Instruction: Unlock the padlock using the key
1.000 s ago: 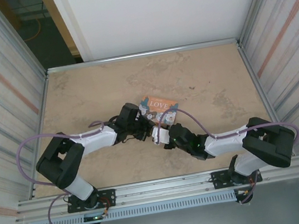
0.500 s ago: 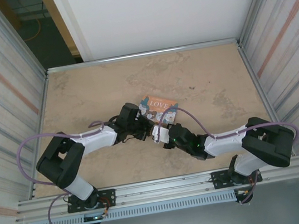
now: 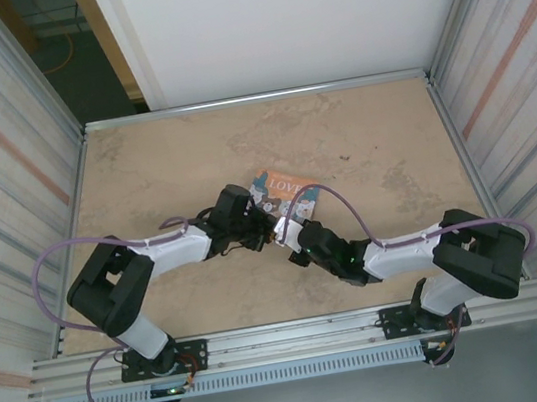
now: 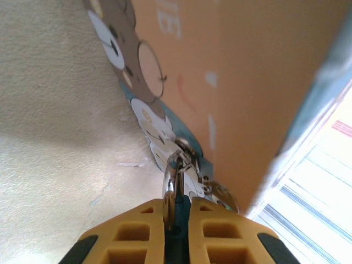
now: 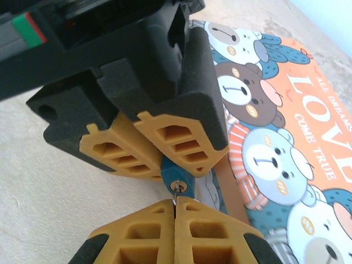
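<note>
The padlock (image 5: 175, 175) is tiny, with a teal-blue body. My left gripper (image 4: 177, 204) is shut on it. Its silvery shackle (image 4: 169, 184) runs up to the hasp of the orange tin box (image 4: 258, 82). In the right wrist view the left gripper's yellow fingers (image 5: 181, 140) clamp the lock from above, keyhole facing me. My right gripper (image 5: 175, 202) is shut on the key (image 5: 176, 191). Just a silvery sliver of it shows, its tip at the keyhole. From the top view both grippers meet nose to nose, left (image 3: 264, 228) and right (image 3: 289, 239), at the near side of the box (image 3: 283, 190).
The orange "LOVE" box with cartoon bears (image 5: 286, 137) lies flat mid-table. Purple cables (image 3: 323, 193) loop over both arms. Metal rails (image 3: 253, 98) and corrugated walls bound the beige tabletop (image 3: 370, 135), which has open room at the back and on both sides.
The right gripper has edged a little up and left, closer to the left gripper and the padlock. The left arm and the box have stayed put.
</note>
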{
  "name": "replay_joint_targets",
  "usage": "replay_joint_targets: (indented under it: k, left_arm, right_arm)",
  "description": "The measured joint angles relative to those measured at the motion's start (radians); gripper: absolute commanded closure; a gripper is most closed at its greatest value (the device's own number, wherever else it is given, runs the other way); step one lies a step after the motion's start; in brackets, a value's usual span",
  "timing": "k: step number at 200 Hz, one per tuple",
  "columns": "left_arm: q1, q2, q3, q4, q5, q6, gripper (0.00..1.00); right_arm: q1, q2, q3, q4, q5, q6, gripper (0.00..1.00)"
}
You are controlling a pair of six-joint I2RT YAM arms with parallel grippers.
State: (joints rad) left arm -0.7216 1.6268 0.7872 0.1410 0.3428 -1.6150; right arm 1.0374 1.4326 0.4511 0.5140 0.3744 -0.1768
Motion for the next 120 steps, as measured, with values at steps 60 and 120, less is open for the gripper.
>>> replay_joint_targets:
  k: [60, 120]
  left_arm:
    - [-0.04, 0.025, -0.022, 0.104, -0.069, -0.063, 1.0]
    - [-0.064, 0.045, -0.013, 0.12, -0.089, -0.049, 0.83]
  right_arm:
    - [-0.082, -0.034, -0.002, -0.061, -0.115, 0.202, 1.0]
    - [-0.138, -0.067, -0.046, -0.051, -0.219, 0.321, 1.0]
